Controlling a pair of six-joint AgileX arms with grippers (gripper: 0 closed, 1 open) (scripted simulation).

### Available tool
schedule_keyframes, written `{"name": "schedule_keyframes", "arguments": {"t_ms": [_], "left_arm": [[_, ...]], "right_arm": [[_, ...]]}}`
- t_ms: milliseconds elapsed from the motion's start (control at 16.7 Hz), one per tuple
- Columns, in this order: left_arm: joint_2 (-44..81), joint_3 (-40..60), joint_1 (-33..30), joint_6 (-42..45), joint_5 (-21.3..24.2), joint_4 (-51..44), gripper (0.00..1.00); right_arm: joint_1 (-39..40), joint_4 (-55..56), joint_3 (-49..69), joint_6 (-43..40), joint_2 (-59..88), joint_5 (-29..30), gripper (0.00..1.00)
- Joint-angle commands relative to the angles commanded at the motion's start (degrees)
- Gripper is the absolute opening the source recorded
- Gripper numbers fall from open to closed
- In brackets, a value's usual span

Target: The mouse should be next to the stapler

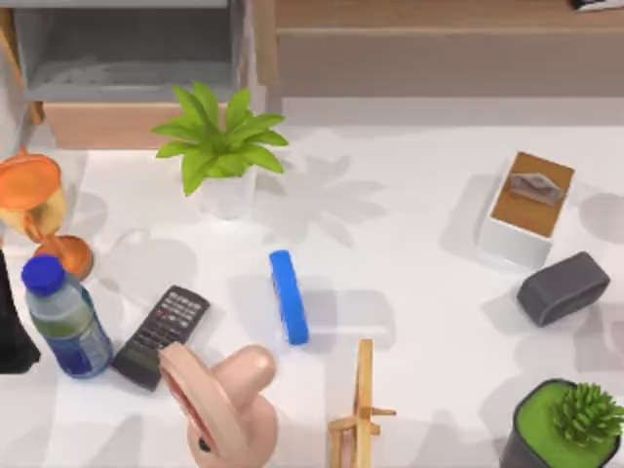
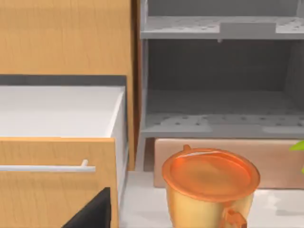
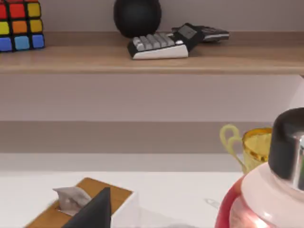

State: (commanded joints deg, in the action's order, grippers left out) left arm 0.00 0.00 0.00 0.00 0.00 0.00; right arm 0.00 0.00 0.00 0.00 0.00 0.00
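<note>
The stapler [image 1: 289, 296], a bright blue bar, lies flat near the middle of the white table [image 1: 419, 322], running front to back. The mouse is out of view. My left arm [image 1: 12, 327] stands as a dark shape at the table's left edge, beside the water bottle, well left of the stapler. A dark part of my left gripper [image 2: 92, 213] shows low in the left wrist view, facing an orange cup [image 2: 209, 183] and a cabinet. A dark part of my right gripper [image 3: 92, 211] shows in the right wrist view, close to a tissue box [image 3: 80, 202].
Left of the stapler lie a black remote [image 1: 161, 336], a water bottle [image 1: 63, 317] and an orange goblet [image 1: 34, 205]. A pink dumbbell-like object [image 1: 229, 395] and a wooden stand [image 1: 359, 405] sit in front. A tissue box [image 1: 526, 205], a dark grey block [image 1: 564, 288] and potted plants [image 1: 222, 146] stand around.
</note>
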Motion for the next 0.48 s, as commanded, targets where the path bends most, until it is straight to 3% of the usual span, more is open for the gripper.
{"name": "schedule_keyframes", "arguments": {"t_ms": [240, 480], "left_arm": [[1.69, 1.69, 0.16, 0.14, 0.04, -1.10, 1.00], [12.24, 12.14, 1.42, 0.91, 0.21, -7.49, 1.00]], "right_arm": [[0.00, 0.00, 0.00, 0.00, 0.00, 0.00, 1.00], [0.00, 0.00, 0.00, 0.00, 0.00, 0.00, 1.00]]}}
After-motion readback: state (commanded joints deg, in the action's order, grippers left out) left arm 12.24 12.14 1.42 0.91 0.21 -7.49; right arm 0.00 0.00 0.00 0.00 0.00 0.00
